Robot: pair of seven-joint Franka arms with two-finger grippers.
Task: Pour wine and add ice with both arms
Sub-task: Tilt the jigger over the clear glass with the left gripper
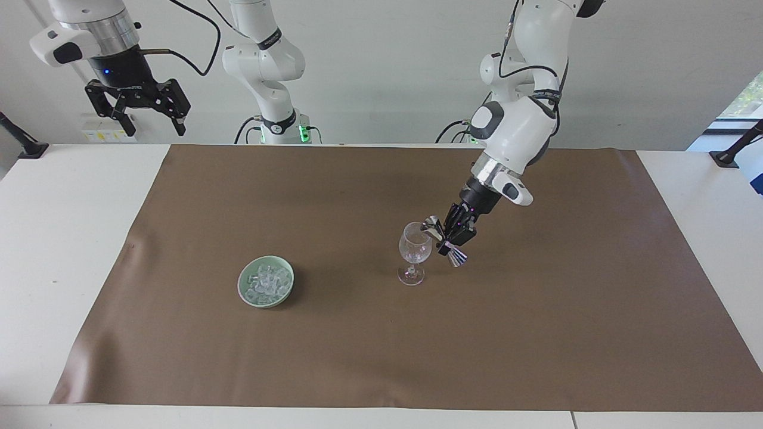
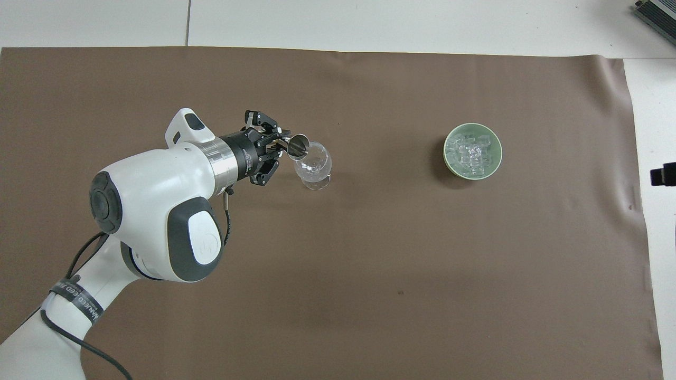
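Note:
A clear stemmed wine glass (image 1: pixel 415 247) stands upright on the brown mat, also in the overhead view (image 2: pixel 313 168). My left gripper (image 1: pixel 449 240) is shut on a silver double-cone jigger (image 1: pixel 455 255), tilted so that one mouth (image 2: pixel 299 145) leans over the glass's rim. The gripper (image 2: pixel 278 150) is beside the glass, toward the left arm's end. The ice (image 1: pixel 266 280) is a heap of small clear cubes in a pale green bowl (image 1: pixel 244 285), toward the right arm's end (image 2: pixel 471 152). My right gripper (image 1: pixel 153 126) is open, empty and waits raised above the table's edge.
The brown mat (image 1: pixel 357 357) covers most of the white table (image 1: pixel 53 238). The green bowl (image 2: pixel 448 158) and the glass are the only things standing on it. The left arm's white elbow (image 2: pixel 153 211) hangs over the mat.

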